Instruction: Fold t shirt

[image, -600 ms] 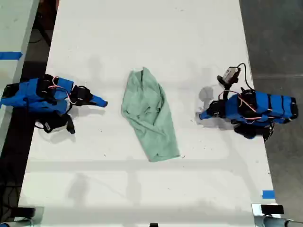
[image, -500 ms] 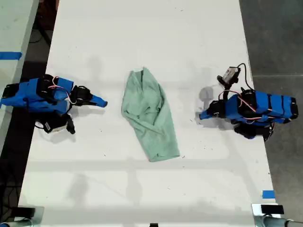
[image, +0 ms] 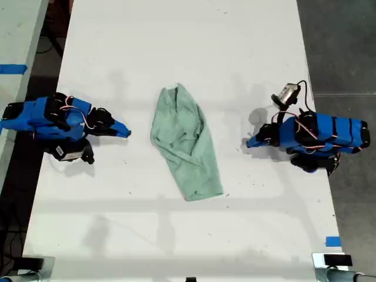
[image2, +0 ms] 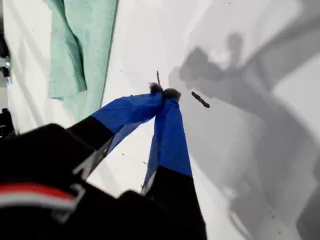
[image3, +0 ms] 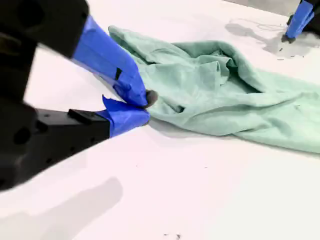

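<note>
The pale mint-green t shirt (image: pixel 183 144) lies crumpled lengthwise in the middle of the white table (image: pixel 176 35), with no gripper touching it. My first gripper (image: pixel 249 142) rests on the table to the exterior view's right of the shirt, shut and empty. Its wrist view shows its blue tips (image2: pixel 165 92) closed together and the t shirt (image2: pixel 75 45) a short way off. My second gripper (image: pixel 126 131) sits to the exterior view's left of the shirt. It is shut (image3: pixel 145 102), with nothing between the fingers, just short of the t shirt's (image3: pixel 225 90) edge. The first gripper (image3: pixel 300 20) shows beyond the cloth.
The table's long edges run close behind both arm bases in the exterior view. Dark floor lies past the exterior view's right edge. A blue tape mark (image: pixel 332 241) sits at the table's lower right in the exterior view. Another surface with blue tape (image: pixel 12 69) stands at the exterior view's left.
The second arm has shifted slightly, its tip dipping a little toward the exterior view's bottom. The first arm has barely moved. The shirt lies as before.
</note>
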Available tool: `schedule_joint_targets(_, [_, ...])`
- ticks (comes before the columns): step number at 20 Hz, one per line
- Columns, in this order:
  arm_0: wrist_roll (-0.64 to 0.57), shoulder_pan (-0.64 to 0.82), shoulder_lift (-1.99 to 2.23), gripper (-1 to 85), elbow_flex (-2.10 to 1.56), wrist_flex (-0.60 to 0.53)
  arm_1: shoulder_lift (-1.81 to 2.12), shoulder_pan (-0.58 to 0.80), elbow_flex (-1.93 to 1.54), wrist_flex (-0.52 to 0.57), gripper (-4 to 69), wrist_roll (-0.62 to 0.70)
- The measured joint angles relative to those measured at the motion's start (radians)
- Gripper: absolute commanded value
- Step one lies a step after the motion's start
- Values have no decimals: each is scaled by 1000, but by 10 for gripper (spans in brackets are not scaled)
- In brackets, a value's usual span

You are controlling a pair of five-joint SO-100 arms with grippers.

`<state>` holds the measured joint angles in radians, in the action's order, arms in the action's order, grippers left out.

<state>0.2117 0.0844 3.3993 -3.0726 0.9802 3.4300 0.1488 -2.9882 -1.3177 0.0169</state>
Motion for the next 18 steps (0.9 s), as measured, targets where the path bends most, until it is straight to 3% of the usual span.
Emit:
schedule_joint_targets(3, [49, -129, -617, -2, 376, -74, -339, -48, 245, 44, 11, 8])
schedule_joint_targets(7, [15, -259, -1506, 11, 1092, -31, -931, -202, 632, 178, 130, 8])
schedule_joint_targets(8, [6, -284, -1654, 80, 1236, -29, -1052, -235, 699, 190, 160, 8])
schedule_joint_targets(9, [-8, -301, -1770, 171, 1348, -29, -1160, -264, 762, 201, 179, 8])
schedule_joint_targets(10, [-23, -314, -1861, 196, 1436, -28, -1258, -295, 821, 212, 183, 8])
schedule_joint_targets(15, [-89, -359, -2253, 227, 1921, 60, -1514, -403, 1028, 270, 185, 32])
schedule_joint_targets(18, [-92, -357, -2382, 230, 2016, 51, -1628, -440, 1109, 273, 186, 35])
